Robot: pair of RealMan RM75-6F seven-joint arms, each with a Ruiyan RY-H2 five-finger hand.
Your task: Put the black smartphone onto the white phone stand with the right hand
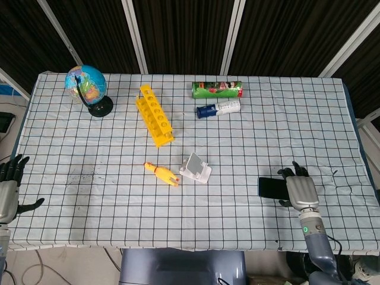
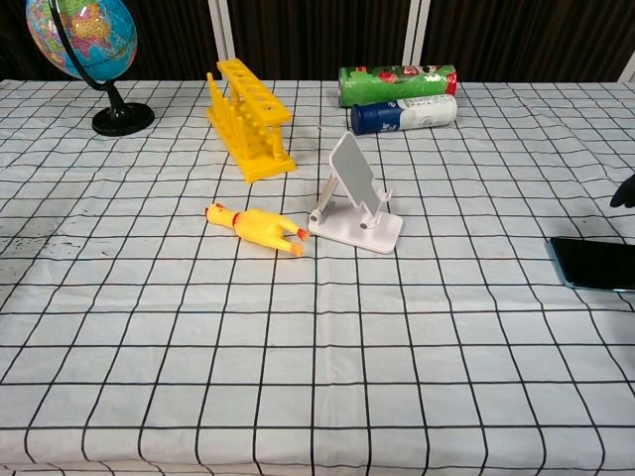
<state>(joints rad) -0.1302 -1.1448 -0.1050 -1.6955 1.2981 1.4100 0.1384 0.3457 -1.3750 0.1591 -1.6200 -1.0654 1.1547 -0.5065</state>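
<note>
The black smartphone point(image 1: 272, 188) lies flat on the checked cloth at the right; in the chest view the smartphone point(image 2: 593, 264) shows at the right edge. My right hand point(image 1: 300, 190) hovers over the phone's right end, fingers spread, holding nothing; only a dark fingertip point(image 2: 624, 192) of it enters the chest view. The white phone stand point(image 1: 195, 168) stands empty near the table's middle, and the stand point(image 2: 354, 195) is upright in the chest view. My left hand point(image 1: 8, 189) rests open at the table's left edge, far from both.
A yellow rubber chicken point(image 1: 161, 173) lies just left of the stand. Behind it are a yellow tube rack point(image 1: 155, 114), a blue-and-white bottle point(image 1: 218, 108), a green can point(image 1: 217, 89) and a globe point(image 1: 88, 88) at the far left.
</note>
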